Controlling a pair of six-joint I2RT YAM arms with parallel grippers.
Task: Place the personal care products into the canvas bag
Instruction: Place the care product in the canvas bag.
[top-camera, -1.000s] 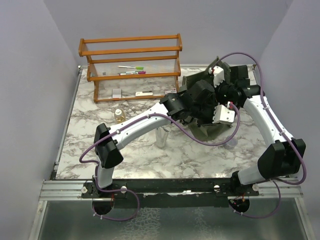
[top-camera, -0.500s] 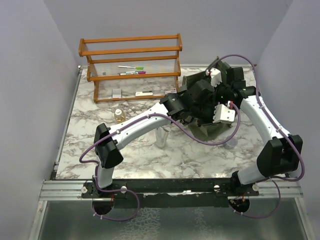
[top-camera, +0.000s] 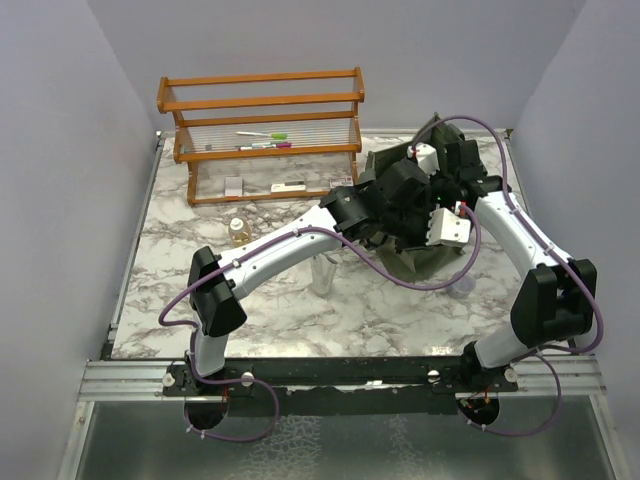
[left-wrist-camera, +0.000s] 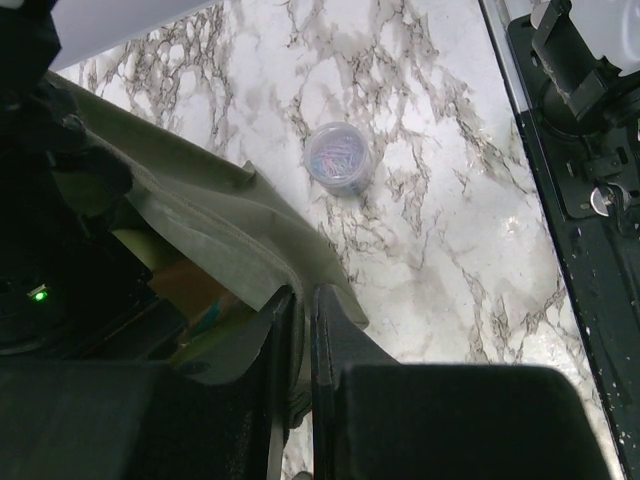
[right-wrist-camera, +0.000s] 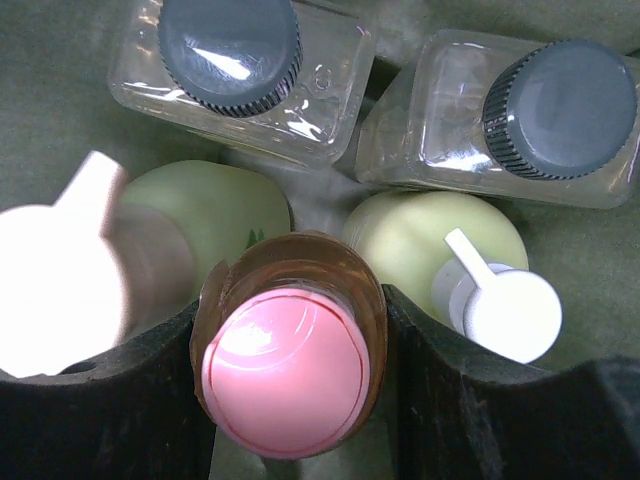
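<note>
Amber bottle (right-wrist-camera: 285, 375), held in right gripper (right-wrist-camera: 292, 335), sits inside canvas bag (left-wrist-camera: 215, 215), rim pinched by left gripper (left-wrist-camera: 300, 300); release should follow.

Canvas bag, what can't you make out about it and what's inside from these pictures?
Top view: the arms cover the canvas bag, hiding its contents.
Left wrist view: the bag's inside is mostly shadow, nothing identifiable.
Right wrist view: the amber bottle in the right gripper hides the floor below it, so whether it rests there is unclear; the pump head at picture-left is blurred glare.
</note>
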